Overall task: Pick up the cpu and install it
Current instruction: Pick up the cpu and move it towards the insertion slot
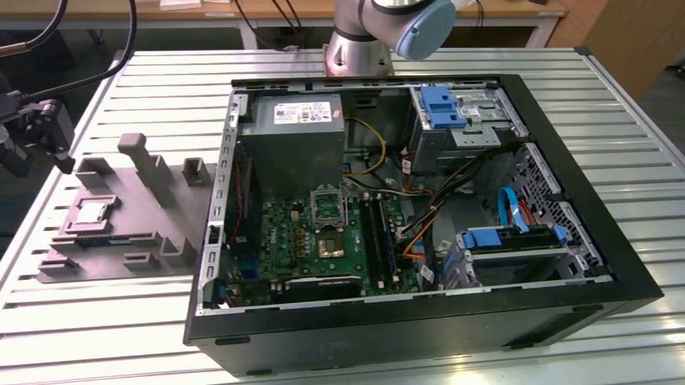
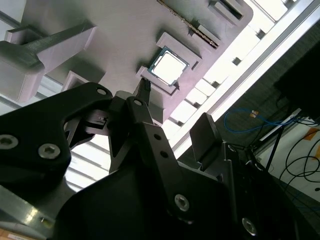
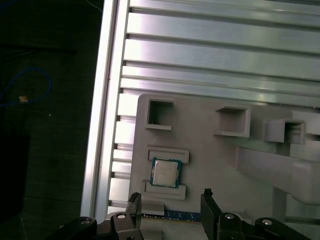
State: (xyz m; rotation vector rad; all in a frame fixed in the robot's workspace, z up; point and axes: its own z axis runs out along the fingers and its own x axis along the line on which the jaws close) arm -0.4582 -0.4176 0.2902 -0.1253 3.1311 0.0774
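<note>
The cpu (image 3: 166,172), a small square chip with a pale metal top, lies flat in a shallow nest on the grey fixture plate (image 3: 210,160). It also shows in the second wrist view, cpu (image 2: 169,67), and at the exterior view's left, cpu (image 1: 88,212). My gripper (image 3: 170,200) is open and holds nothing. Its two black fingertips (image 3: 206,196) hover above the plate, spread wider than the chip and clear of it. In the exterior view the gripper (image 1: 40,160) hangs over the table's left edge. The green motherboard (image 1: 310,241) lies inside the open computer case, with a silver socket frame (image 1: 326,204) on it.
The black computer case (image 1: 428,329) takes up the table's middle and the exterior view's right side, with a grey power supply box (image 1: 291,144), cables and blue drive brackets inside. Raised blocks and posts (image 1: 144,164) stand on the fixture plate. The slatted metal table (image 3: 220,45) ends just beside the plate.
</note>
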